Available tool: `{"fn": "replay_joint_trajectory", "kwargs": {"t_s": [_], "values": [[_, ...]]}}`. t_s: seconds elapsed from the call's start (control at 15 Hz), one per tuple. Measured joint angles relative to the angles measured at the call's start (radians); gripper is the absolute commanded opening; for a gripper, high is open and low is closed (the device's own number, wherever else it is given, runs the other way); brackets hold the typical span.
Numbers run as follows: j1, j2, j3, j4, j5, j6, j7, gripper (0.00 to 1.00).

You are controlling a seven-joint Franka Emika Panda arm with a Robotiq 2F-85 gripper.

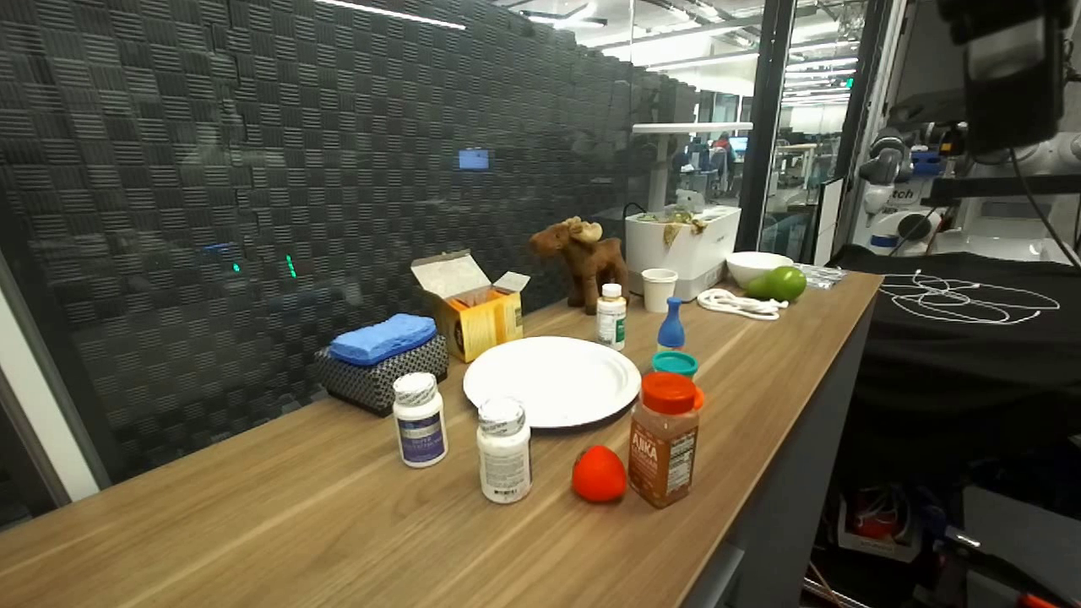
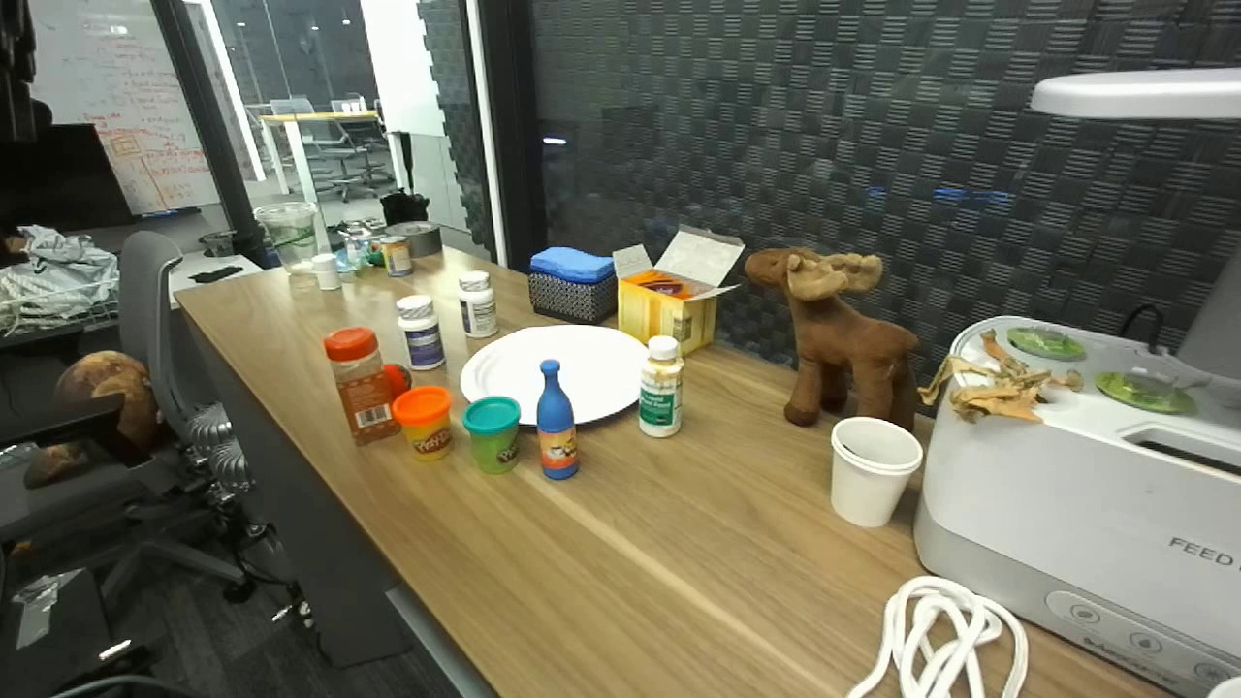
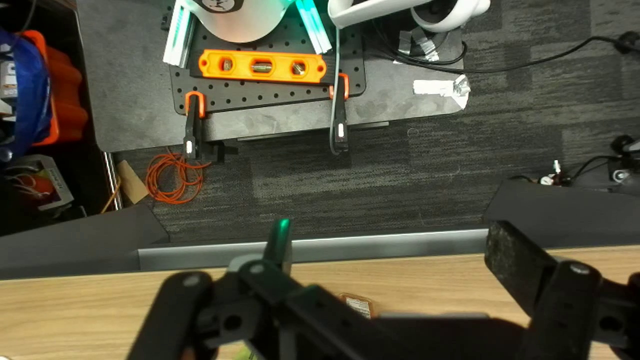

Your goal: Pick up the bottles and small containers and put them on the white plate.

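The plain white plate (image 1: 551, 384) lies bare on the wooden counter. On the near side in an exterior view stand two white pill bottles (image 1: 421, 437) (image 1: 504, 460), a round red piece (image 1: 600, 475) and a red-lidded orange spice jar (image 1: 664, 452). Around the plate's opposite side are a green-labelled white bottle (image 2: 661, 397), a slim blue bottle (image 2: 556, 427), and teal-lidded (image 2: 493, 441) and orange-lidded (image 2: 425, 427) tubs. My gripper (image 3: 392, 245) is wide open, nothing between its fingers, above the counter's edge. Part of the spice jar (image 3: 358, 303) peeks out behind it in the wrist view.
Behind the plate sit a yellow box (image 1: 486, 325) with raised flaps and a patterned box with a blue cloth (image 1: 384, 338). A toy moose (image 2: 834, 330), paper cups (image 2: 873, 475), a white planter (image 2: 1066, 504) and a white cord (image 2: 945, 635) are farther along.
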Motion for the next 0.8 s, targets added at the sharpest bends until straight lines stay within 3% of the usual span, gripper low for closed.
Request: {"fn": "replay_joint_trajectory", "kwargs": {"t_s": [0.6, 0.8], "values": [[0.0, 0.001, 0.0, -0.001, 0.0, 0.0, 0.0, 1.0], [-0.011, 0.019, -0.01, -0.004, -0.049, 0.004, -0.001, 1.0]]}}
